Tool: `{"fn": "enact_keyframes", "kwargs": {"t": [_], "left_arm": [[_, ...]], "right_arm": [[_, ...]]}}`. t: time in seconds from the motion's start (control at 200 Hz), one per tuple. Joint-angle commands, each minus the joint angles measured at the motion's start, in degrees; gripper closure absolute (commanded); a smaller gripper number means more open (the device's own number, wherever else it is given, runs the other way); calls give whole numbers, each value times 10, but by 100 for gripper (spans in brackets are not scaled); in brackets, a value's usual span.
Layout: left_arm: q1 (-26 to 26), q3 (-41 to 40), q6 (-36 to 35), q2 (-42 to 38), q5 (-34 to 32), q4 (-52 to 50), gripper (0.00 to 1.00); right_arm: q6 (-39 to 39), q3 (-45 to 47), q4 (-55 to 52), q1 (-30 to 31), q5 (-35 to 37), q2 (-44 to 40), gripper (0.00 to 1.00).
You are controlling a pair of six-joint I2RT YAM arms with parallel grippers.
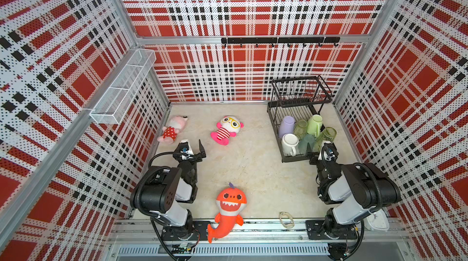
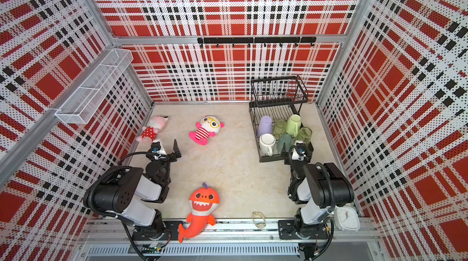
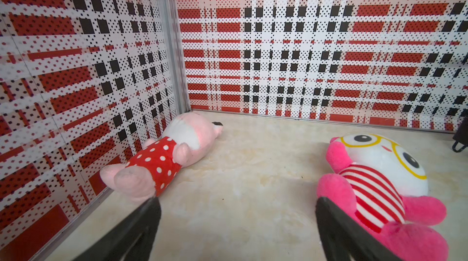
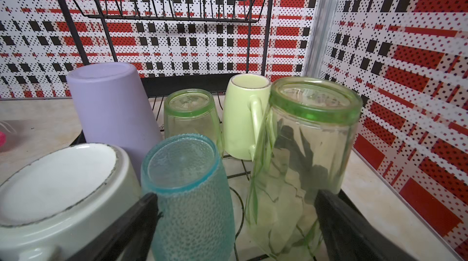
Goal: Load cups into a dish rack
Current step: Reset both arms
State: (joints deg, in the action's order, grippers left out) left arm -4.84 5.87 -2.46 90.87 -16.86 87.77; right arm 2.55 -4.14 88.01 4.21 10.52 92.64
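Beige table (image 1: 253, 166): left end effector (image 3: 236, 204) wide open, empty; right end effector (image 4: 234, 199) wide open by bumpy teal plastic cup (image 4: 187, 196), touching unclear.

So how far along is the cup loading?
Looks done: all six cups sit upside down in the lower tier of the dish rack, from the lavender cup to the nearest green tumbler. In hand: nothing; the left gripper and right gripper are open. Left: probably nothing; no cup lies on the table.
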Motion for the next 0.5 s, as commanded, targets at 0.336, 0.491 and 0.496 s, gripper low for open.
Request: {"fn": "enact_keyframes", "kwargs": {"t": [0.336,0.491,0.496], "left_arm": [[4,7,1,1,0,42,2],[3,6,1,0,0,42,2],[4,6,1,0,0,42,2]], "right_arm": [[-4,-1,59,-4,7,4,0],[-4,-1,59,-4,8,4,0],[-4,-1,59,-4,8,4,0]]}}
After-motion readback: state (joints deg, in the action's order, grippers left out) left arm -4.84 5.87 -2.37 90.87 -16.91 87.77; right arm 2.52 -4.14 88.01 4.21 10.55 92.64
